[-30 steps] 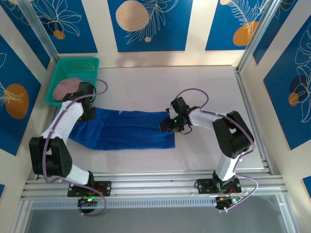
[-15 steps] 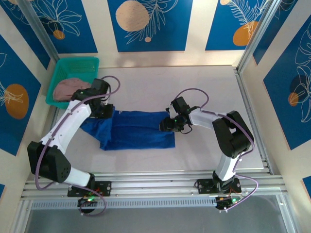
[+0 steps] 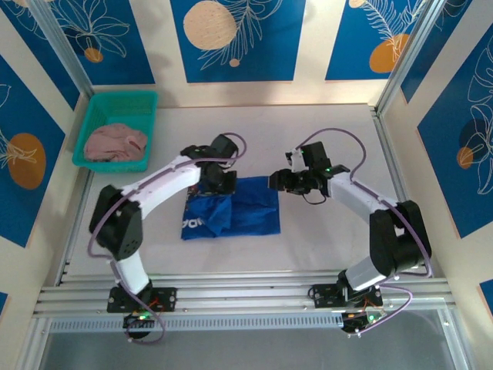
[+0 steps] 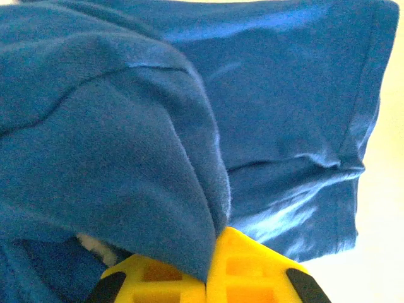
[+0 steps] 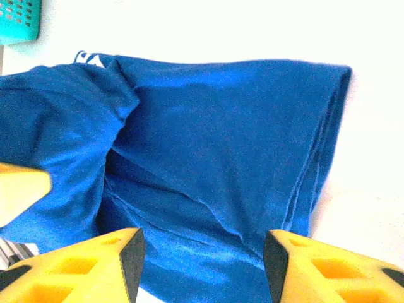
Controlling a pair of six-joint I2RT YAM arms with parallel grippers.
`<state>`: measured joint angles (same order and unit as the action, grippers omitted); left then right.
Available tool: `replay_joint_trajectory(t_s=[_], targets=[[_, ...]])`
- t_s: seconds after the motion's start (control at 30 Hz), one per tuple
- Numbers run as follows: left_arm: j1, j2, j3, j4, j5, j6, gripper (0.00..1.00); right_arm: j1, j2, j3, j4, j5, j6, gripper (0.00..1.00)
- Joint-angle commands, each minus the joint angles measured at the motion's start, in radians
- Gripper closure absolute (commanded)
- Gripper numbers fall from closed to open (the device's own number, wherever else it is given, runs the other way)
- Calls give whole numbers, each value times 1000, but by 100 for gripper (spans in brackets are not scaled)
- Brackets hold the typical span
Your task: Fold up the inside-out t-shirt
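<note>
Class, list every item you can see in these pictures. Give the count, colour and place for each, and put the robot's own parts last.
royal-blue cotton t-shirt: one, blue with white print, partly folded mid-table
teal plastic basket: one, teal, far left corner of the table
dusty-pink crumpled garment: one, pink, inside the basket
pale flat table: one, off-white, under everything
printed wall panels: several, blue with orange discs and white leaves, around the table
left gripper: one, yellow fingers, shut on a fold of the t-shirt
right gripper: one, yellow fingers, open by the t-shirt's far right corner
</note>
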<state>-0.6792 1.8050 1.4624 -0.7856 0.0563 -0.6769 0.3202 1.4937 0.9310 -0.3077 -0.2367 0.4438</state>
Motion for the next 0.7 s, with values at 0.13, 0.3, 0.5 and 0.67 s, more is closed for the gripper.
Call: replay_joint_trajectory(t_s=[0.13,0.3,0.5,0.67], targets=[[-128,259,316,198,181,-149,47,-108,-137,-133,-104,55,44,43],[-125,209,342,219,303,-79,36,-207,-264,-217,-91,100,112,39],[-67,-92,46,191,200,106,22,-183,-242,-192,1,59,116,30],[50,-222,-212,237,176,100,18,-95,-114,-62,39,25,98,26]])
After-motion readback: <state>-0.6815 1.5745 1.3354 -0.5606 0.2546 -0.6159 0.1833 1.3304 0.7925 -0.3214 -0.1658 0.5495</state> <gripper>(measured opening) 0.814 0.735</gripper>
